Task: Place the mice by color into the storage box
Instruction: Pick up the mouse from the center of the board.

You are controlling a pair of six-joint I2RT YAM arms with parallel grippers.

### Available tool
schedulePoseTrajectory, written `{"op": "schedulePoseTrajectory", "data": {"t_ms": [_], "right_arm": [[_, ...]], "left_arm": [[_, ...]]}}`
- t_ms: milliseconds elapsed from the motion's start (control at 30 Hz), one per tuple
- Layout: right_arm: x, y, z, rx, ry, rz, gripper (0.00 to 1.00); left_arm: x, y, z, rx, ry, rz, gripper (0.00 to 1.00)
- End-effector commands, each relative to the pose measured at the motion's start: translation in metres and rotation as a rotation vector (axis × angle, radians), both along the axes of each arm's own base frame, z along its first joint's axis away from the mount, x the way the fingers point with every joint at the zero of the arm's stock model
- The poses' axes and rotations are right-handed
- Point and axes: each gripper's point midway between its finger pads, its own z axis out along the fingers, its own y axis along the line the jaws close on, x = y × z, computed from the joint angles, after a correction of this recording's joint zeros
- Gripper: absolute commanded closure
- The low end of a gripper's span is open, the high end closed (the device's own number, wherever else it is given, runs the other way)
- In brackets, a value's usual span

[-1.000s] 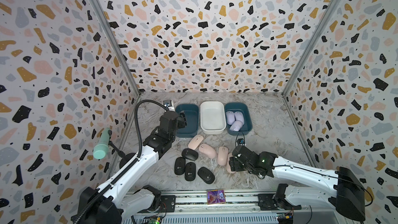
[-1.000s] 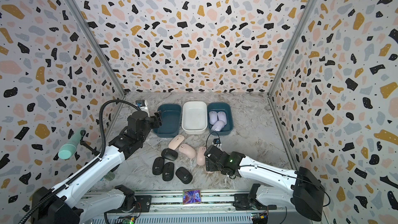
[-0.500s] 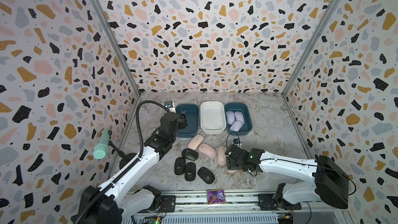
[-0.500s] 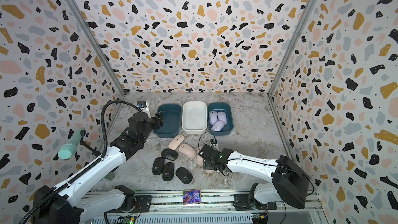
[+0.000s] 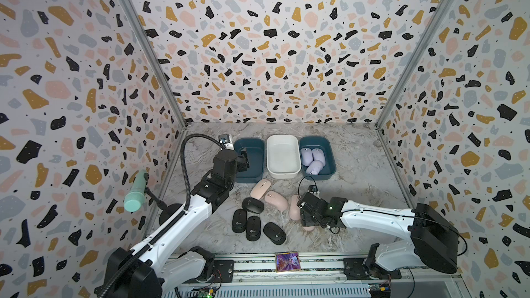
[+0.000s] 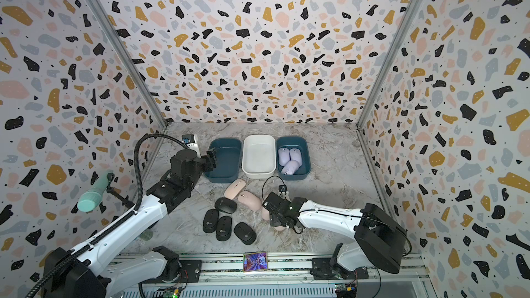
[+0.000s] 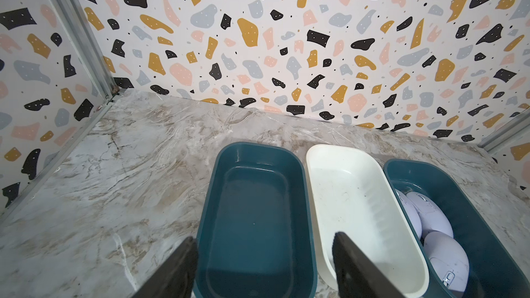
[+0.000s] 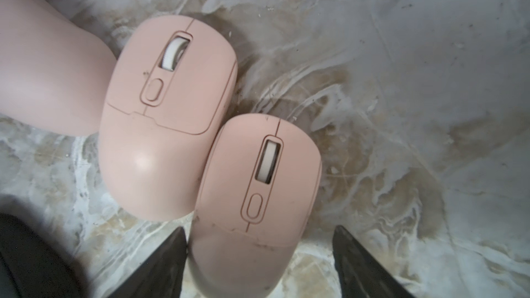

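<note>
Straddling pink mouse (image 8: 255, 190), neighbour mouse (image 8: 169, 116) touching it, black mice (image 5: 253, 226) near.

The marble-patterned tabletop (image 5: 358, 167) carries three storage bins in a row at the far centre, standing side by side: left teal bin (image 5: 249, 179), white bin (image 5: 282, 156), right teal bin (image 5: 330, 164).

Eight mice lie directly on the surface, nearer than the bins.
- The far pink mouse (image 5: 260, 188), second pink mouse (image 5: 276, 200), third pink mouse (image 5: 294, 210) and near pink mouse (image 5: 308, 227) run toward the near right. The last two touch side to side.
- The upper black mouse (image 5: 252, 205) lies just left of the second pink mouse.
- Three black mice (image 5: 253, 227) lie nearer, in a row.
</note>
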Motion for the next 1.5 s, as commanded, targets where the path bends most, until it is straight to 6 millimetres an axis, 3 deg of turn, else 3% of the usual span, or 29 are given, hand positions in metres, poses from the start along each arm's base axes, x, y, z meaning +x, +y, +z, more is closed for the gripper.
{"op": "schedulePoseTrajectory", "data": {"t_ms": [0,567,1200,1467], "right_arm": [[0.000,-0.005,-0.001,-0.012,0.010,-0.008,0.20],[0.001,-0.011,-0.016,-0.004,0.049,-0.021,0.22],[0.008,-0.022,-0.025,0.007,0.058,-0.034,0.39],[0.015,-0.023,-0.011,0.014,0.016,-0.036,0.45]], "left_arm": [[-0.001,0.001,0.010,-0.004,-0.040,0.004,0.27],[-0.002,0.004,0.011,0.009,-0.044,0.014,0.27],[-0.001,0.003,0.012,0.007,-0.041,0.016,0.27],[-0.001,0.004,0.011,0.012,-0.039,0.021,0.27]]}}
